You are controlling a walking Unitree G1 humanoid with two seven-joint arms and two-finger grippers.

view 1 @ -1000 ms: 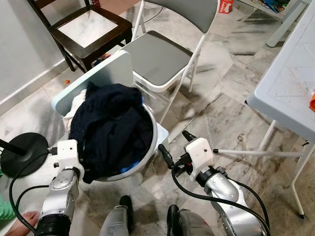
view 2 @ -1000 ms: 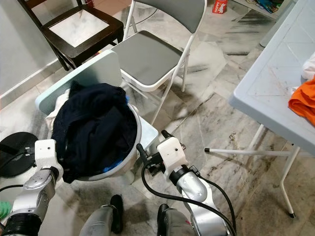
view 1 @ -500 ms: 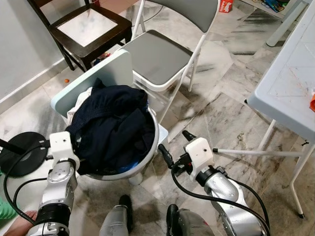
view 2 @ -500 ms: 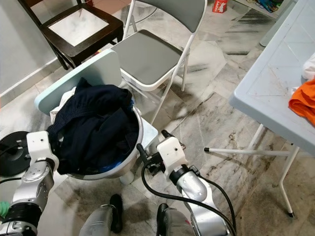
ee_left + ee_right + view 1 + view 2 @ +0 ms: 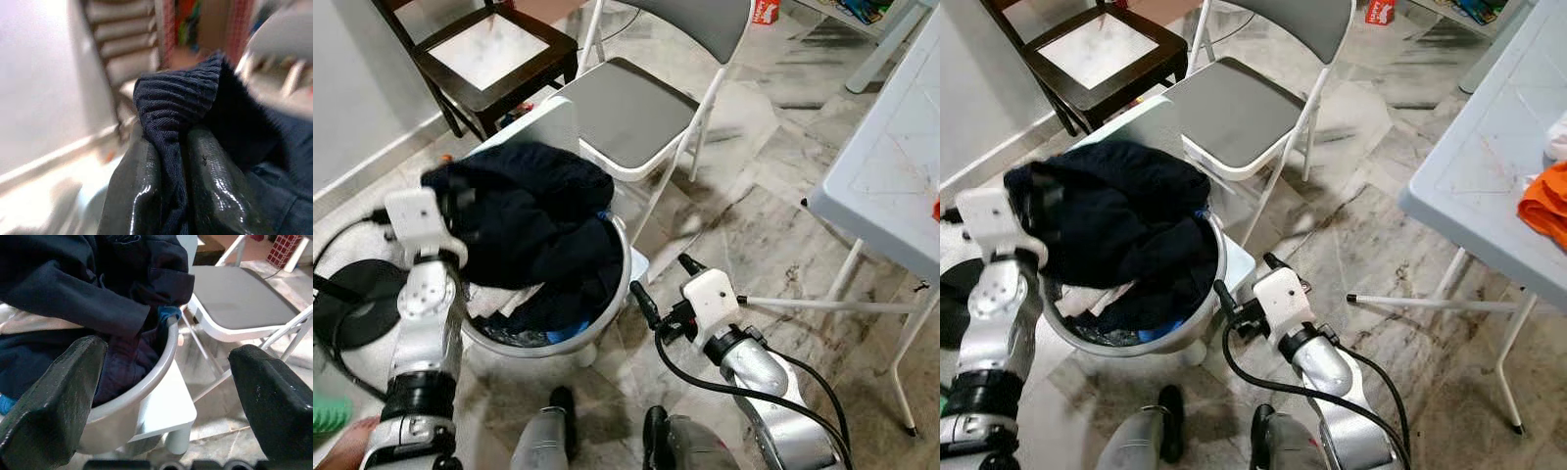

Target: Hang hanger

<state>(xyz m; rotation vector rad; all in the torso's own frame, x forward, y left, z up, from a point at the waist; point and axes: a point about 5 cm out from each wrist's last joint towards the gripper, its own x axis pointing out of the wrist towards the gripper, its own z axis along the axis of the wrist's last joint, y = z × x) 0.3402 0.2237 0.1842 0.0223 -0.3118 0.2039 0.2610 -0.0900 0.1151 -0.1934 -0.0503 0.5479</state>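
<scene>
Our left end effector [image 5: 168, 181] is clamped on a ribbed fold of the dark navy garment [image 5: 524, 211] — the cloth is pinched between both black fingers [image 5: 132, 191], lifted above the round white basket [image 5: 607, 313] it spills from. Our right end effector [image 5: 664, 292] hangs just beside the basket's rim, fingers spread wide, gripping nothing. Beyond it stands the grey folding chair [image 5: 631, 113]. We can't spot a hanger.

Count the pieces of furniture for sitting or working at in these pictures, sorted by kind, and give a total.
Dark wooden chair: 1
White folding chair with grey seat: 1
Pale blue folding table: 1
Pale blue plastic chair: 1
Total: 4
</scene>
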